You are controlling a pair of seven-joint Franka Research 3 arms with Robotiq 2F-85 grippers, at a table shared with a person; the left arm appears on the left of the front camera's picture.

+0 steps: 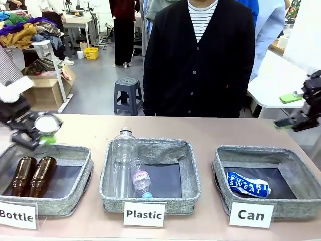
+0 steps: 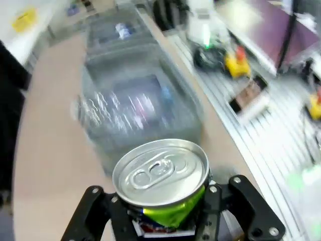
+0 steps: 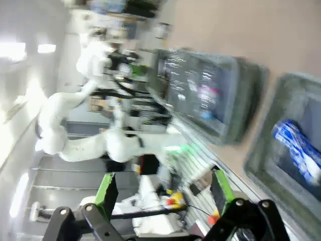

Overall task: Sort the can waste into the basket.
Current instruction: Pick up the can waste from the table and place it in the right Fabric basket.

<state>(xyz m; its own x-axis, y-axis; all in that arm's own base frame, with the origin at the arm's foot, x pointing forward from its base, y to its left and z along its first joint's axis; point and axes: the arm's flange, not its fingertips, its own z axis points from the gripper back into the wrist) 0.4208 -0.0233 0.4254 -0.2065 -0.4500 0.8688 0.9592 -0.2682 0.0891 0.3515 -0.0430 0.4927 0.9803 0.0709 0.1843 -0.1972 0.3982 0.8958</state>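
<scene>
Left gripper [image 1: 36, 131]: seen at the left edge of the front view, above the far rim of the "Bottle" bin [image 1: 75, 193]; its fingers are pressed onto a slim can [image 2: 161, 181], pinched low on the body.
Slim can: shown in the left wrist view with its silvery pull-tab top toward the camera, so its long axis is taken to run along the fingers; green is seen on its side.
Right gripper [image 1: 290, 122]: held at the right edge of the front view, above the table beyond the far right corner of the "Can" basket [image 1: 296, 173]; its green-padded fingers [image 3: 107, 193] are spread, with nothing between them.
Blue can [image 1: 248, 185]: already lying on its side on the dark bottom of the "Can" basket, long axis roughly left to right.
Key relation: the basket lies far to the right of the held can, at the lower right of the front view, with the "Plastic" bin [image 1: 190, 173] between them; the right arm is nearer to it, but the can is carried by the left.
Left arm pose: a low reach in from the left edge is seen, with the wrist camera aimed along the row of bins.
Step judged: a carry across to the basket remains.
</scene>
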